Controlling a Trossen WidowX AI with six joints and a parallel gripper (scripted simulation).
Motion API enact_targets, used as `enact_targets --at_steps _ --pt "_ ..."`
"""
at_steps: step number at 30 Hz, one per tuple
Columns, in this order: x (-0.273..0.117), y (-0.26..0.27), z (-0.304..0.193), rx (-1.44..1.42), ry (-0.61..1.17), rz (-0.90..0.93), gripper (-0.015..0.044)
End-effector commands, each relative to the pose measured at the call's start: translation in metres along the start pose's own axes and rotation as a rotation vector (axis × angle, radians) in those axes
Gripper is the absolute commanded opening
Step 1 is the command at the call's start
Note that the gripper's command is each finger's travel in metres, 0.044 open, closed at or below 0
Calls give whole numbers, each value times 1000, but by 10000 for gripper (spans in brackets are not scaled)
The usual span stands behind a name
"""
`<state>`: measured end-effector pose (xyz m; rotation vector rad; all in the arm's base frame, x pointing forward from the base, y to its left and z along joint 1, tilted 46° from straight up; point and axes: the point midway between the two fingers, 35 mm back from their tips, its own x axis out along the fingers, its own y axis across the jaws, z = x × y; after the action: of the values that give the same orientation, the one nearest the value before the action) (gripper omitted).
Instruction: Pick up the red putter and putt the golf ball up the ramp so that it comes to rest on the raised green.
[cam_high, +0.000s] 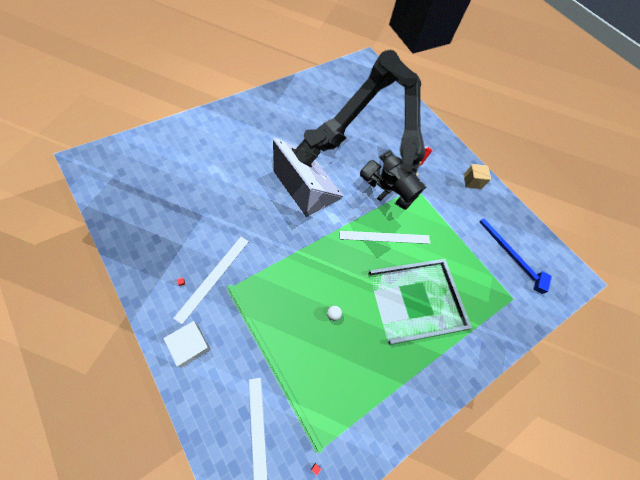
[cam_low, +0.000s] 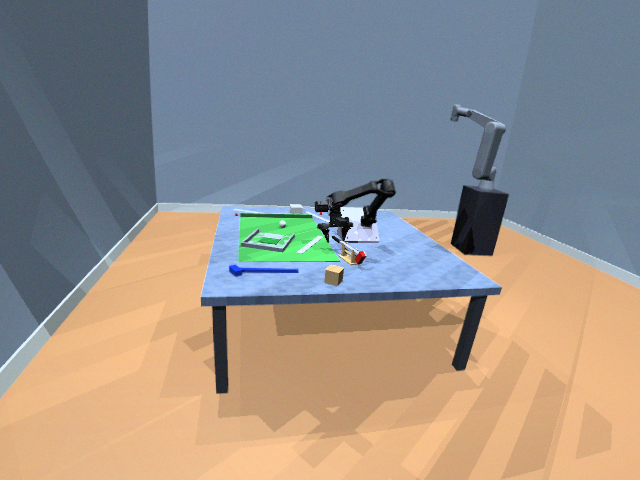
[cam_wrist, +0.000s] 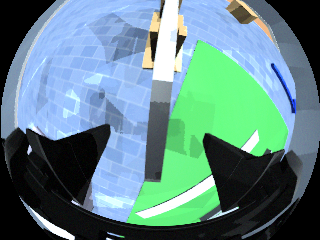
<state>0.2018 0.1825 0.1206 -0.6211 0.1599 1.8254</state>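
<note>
The blue tabletop (cam_high: 155, 170) carries the green putting mat (cam_high: 320, 356), and on it sits the raised green (cam_high: 419, 302) inside its grey frame. A white strip (cam_high: 384, 237) lies on the mat between that frame and the arm. The blue putter (cam_high: 514, 256) lies off to the mat's side, well apart, with a tan cube (cam_high: 477, 176) near it. The end effector (cam_high: 385, 181) hangs above the red putter (cam_wrist: 166, 54), fingers spread wide and holding nothing. The putter rests on a small tan stand (cam_low: 349, 254), its red head (cam_low: 360, 255) at the far end of the shaft. The golf ball (cam_high: 334, 312) sits on the mat, near the frame.
</note>
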Motion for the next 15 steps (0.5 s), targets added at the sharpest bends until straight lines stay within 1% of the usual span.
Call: enact_targets --at_steps 1,11,15 --pt "6 1 -1 5 -4 3 440" --pt "19 1 -4 5 -6 2 440" --pt "16 0 -4 -1 -1 1 335"
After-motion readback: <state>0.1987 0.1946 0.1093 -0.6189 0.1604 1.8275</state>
